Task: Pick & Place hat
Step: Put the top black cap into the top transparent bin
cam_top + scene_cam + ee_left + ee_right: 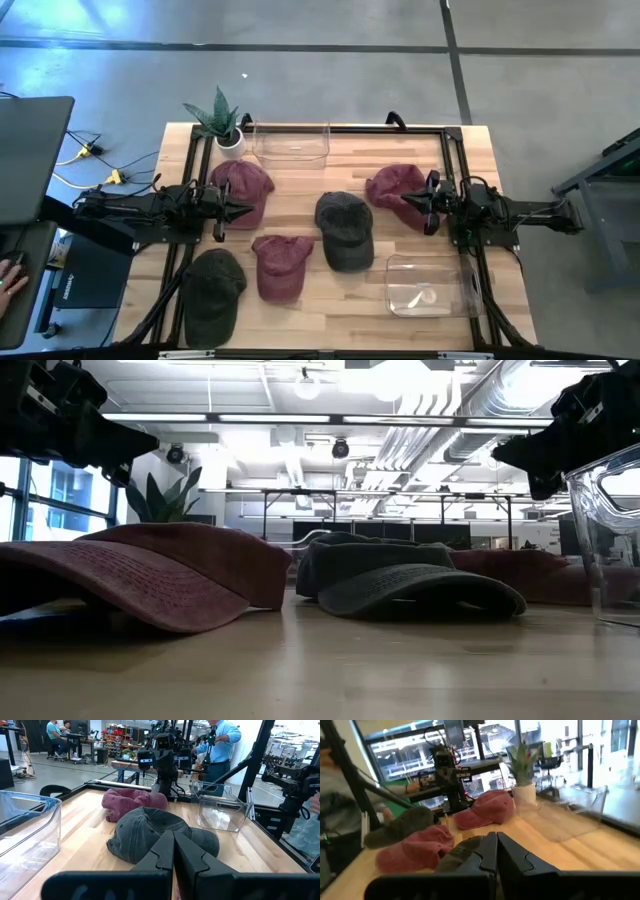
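Several caps lie crown-up on the wooden table. A dark grey cap (345,228) (150,832) sits in the middle. Maroon caps lie at the left (240,190) (487,807), at the right (397,187) (132,802) and toward the near edge (281,265). A dark green cap (213,290) rests at the near left. My left gripper (245,210) (173,850) is shut and hovers by the left maroon cap's inner edge. My right gripper (405,198) (496,852) is shut and hovers over the right maroon cap's inner edge.
One clear plastic bin (291,145) stands at the far edge beside a potted plant (222,120); another (428,285) (220,810) stands at the near right. A black frame rail (350,130) borders the table. People stand beyond the table (220,745).
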Robot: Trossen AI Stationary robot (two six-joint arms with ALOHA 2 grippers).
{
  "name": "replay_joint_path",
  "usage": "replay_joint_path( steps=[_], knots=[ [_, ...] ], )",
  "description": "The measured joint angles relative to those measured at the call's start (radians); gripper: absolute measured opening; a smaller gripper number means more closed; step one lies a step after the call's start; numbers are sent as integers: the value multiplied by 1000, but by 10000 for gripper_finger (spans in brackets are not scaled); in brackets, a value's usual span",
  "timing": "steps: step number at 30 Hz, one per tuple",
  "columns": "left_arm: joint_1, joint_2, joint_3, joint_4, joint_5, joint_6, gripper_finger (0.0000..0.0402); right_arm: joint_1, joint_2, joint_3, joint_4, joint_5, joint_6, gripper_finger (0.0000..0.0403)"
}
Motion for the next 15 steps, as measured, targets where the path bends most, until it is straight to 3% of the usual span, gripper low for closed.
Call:
replay_joint_path(
  steps=[6,11,15],
  knots=[
    [0,0,0,10,-12,0,0,1,152,68,11,-56,64,0],
    [0,0,0,15,-47,1,0,1,420,199,99,-94,28,0],
    [0,0,0,18,-61,2,0,-4,676,363,43,-126,-35,4]
  ],
)
